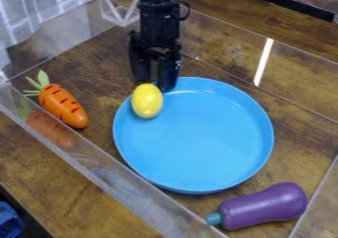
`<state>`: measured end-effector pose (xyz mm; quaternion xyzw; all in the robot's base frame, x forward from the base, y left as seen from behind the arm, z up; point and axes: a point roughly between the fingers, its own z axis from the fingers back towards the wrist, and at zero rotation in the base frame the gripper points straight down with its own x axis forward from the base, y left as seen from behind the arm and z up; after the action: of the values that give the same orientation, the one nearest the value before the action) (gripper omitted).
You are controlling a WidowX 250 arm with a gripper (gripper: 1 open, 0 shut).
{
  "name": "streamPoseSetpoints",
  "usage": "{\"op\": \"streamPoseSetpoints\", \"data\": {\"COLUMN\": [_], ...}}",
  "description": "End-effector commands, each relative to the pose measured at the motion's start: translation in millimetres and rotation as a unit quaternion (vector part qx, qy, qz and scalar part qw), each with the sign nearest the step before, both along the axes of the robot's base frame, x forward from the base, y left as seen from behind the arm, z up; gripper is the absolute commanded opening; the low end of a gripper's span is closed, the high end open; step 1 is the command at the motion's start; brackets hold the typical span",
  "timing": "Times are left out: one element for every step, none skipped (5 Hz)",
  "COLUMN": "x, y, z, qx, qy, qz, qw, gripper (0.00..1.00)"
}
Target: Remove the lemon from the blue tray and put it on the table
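The dark brown wood-grain table [224, 49] fills the view, with clear plastic walls standing along its edges, one of them carrying a bright streak of reflected light. On it sits the blue tray [205, 143], a large round plate with a shallow raised rim, bare except for one item. The black robot arm [158, 10] comes down from the top of the frame, and its gripper [153, 76] points down at the table just beyond the tray's far-left rim, its two dark fingers standing apart with nothing between them. A purple eggplant [264, 206] lies on the table near the tray's near-right edge. An orange carrot [59, 104] with a green top lies well to the left of the tray. The lemon [146, 102], small and yellow, rests inside the tray against its left rim, just below the gripper's fingertips; whether they touch it cannot be told.
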<state>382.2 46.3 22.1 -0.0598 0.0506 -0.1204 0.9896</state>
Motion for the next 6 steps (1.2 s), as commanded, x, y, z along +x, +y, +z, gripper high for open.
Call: {"op": "streamPoseSetpoints", "data": {"x": [-2.7,-10.8,-19.0,-22.8,-26.1,-31.0], "y": [1.6,3.5,3.8,-3.2,-11.0,-15.8], "z": [-1.6,2.6,7.9,10.8,13.0,13.2], "qx": [0.009,0.011,0.009,0.004,-0.001,-0.007], "qy": [0.01,0.02,0.028,0.032,0.038,0.041], "qz": [0.012,0.015,0.013,0.018,0.022,0.031], "qw": [0.9998,0.9996,0.9995,0.9993,0.999,0.9987], "gripper": [1.0,1.0,1.0,1.0,1.0,1.0]}}
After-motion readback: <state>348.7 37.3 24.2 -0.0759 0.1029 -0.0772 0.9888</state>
